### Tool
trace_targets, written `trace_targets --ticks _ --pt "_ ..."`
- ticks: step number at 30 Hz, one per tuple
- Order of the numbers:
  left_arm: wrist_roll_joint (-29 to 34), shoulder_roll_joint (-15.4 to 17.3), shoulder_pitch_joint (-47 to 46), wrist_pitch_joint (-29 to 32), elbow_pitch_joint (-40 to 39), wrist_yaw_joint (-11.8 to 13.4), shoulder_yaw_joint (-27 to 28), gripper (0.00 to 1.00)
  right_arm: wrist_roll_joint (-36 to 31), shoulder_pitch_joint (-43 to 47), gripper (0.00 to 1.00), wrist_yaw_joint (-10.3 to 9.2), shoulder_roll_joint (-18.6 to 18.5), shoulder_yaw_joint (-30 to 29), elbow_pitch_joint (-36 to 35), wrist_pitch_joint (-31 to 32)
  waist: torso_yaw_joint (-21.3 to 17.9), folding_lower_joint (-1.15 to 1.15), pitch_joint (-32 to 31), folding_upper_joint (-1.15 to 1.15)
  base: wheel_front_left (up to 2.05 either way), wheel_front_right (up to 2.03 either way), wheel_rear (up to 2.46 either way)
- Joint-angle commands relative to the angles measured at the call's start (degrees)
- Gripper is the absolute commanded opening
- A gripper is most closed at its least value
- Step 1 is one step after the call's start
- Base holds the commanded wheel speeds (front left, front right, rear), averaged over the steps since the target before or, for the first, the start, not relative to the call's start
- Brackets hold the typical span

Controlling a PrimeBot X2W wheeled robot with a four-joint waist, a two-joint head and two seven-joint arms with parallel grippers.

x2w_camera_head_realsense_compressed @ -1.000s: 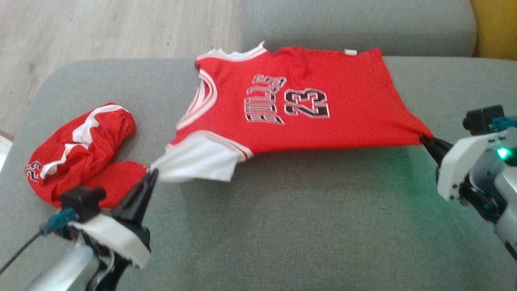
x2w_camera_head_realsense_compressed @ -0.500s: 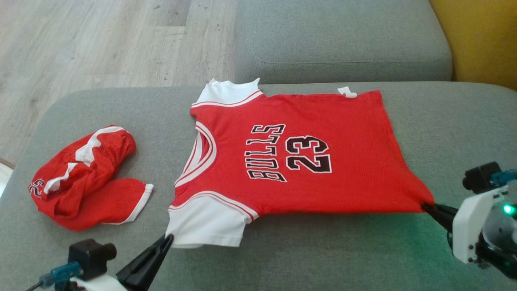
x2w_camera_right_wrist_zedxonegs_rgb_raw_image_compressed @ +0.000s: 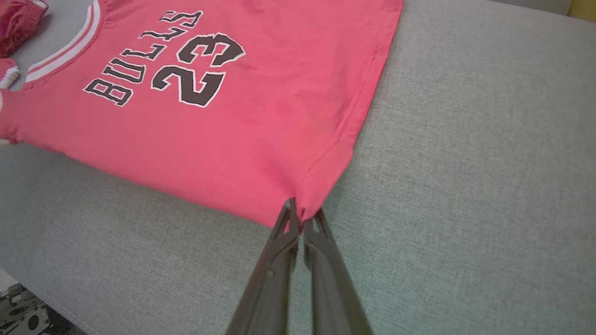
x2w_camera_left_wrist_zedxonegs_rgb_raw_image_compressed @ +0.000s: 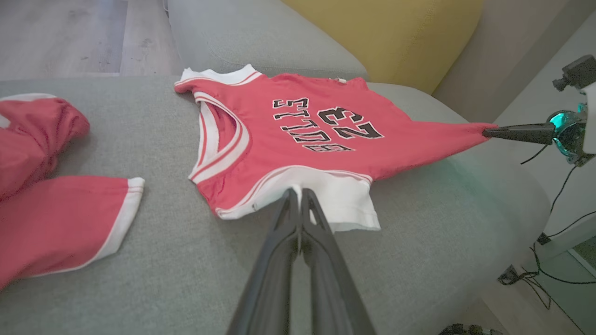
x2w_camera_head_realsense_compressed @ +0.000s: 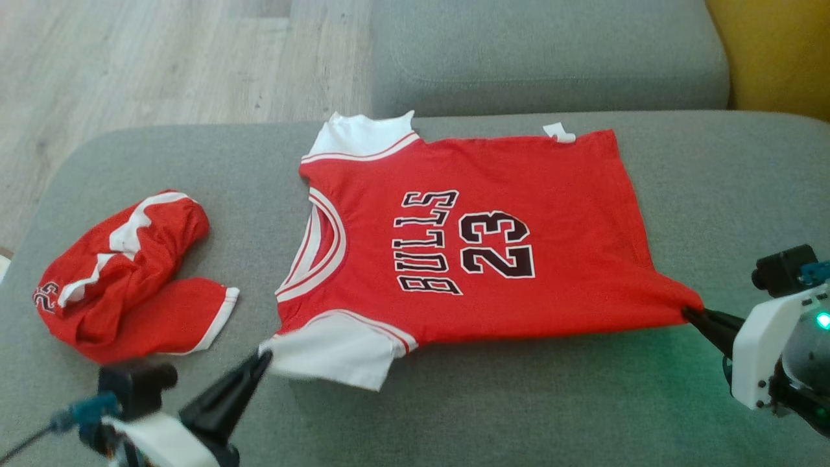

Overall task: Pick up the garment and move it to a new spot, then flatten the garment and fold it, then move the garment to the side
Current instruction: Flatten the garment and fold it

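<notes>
One red jersey [x2w_camera_head_realsense_compressed: 480, 240] lies spread on the grey sofa seat [x2w_camera_head_realsense_compressed: 519, 402], print up.
Left pincer [x2w_camera_head_realsense_compressed: 262, 360] is clamped on its white sleeve, right pincer [x2w_camera_head_realsense_compressed: 688, 313] on a hem corner; red shorts [x2w_camera_head_realsense_compressed: 130, 279] lie crumpled nearby.

Soft, even daylight falls across the grey sofa [x2w_camera_head_realsense_compressed: 519, 402], leaving only faint shadows. A green lamp [x2w_camera_head_realsense_compressed: 823, 320] at near right tints the sofa beside it. Motion blur smears the left gripper [x2w_camera_head_realsense_compressed: 261, 359] and the white sleeve [x2w_camera_head_realsense_compressed: 337, 353] of the shirt [x2w_camera_head_realsense_compressed: 493, 168]. Both wrist views bend at the edges.
</notes>
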Motion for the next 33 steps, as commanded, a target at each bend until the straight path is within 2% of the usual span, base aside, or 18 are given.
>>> trace_targets --ticks 1,7,17,24,33 --pt "0.07 1.73 -4.55 0.04 -0.76 -0.36 3.6 0.0 -0.68 -1.04 0.0 0.39 -1.39 -1.05 -1.42 0.15 -0.19 0.0 0.62 0.0 0.0 0.0 0.0" --pt "0.96 1.32 -9.9 1.4 2.14 -1.95 4.65 0.0 -2.95 -3.7 0.0 0.39 0.4 -3.59 -2.01 2.69 -0.79 0.0 3.36 0.0 0.0 0.0 0.0" --pt "3.55 -1.45 -21.94 5.27 10.4 -5.7 4.5 0.0 -6.32 -10.15 0.0 0.39 4.83 -6.71 1.99 6.38 -1.57 0.0 8.22 0.0 0.0 0.0 0.0" --pt "6.75 -3.45 -31.35 7.63 17.27 -7.76 2.34 0.0 -8.27 -14.36 0.0 0.39 7.04 -6.09 4.84 7.47 -2.21 0.0 11.5 0.0 0.0 0.0 0.0" --pt "9.09 -6.05 -40.25 8.12 24.29 -8.43 -2.97 0.0 -8.5 -18.61 0.0 0.39 8.2 -4.11 7.05 6.99 -3.4 0.0 14.6 0.0 0.0 0.0 0.0"
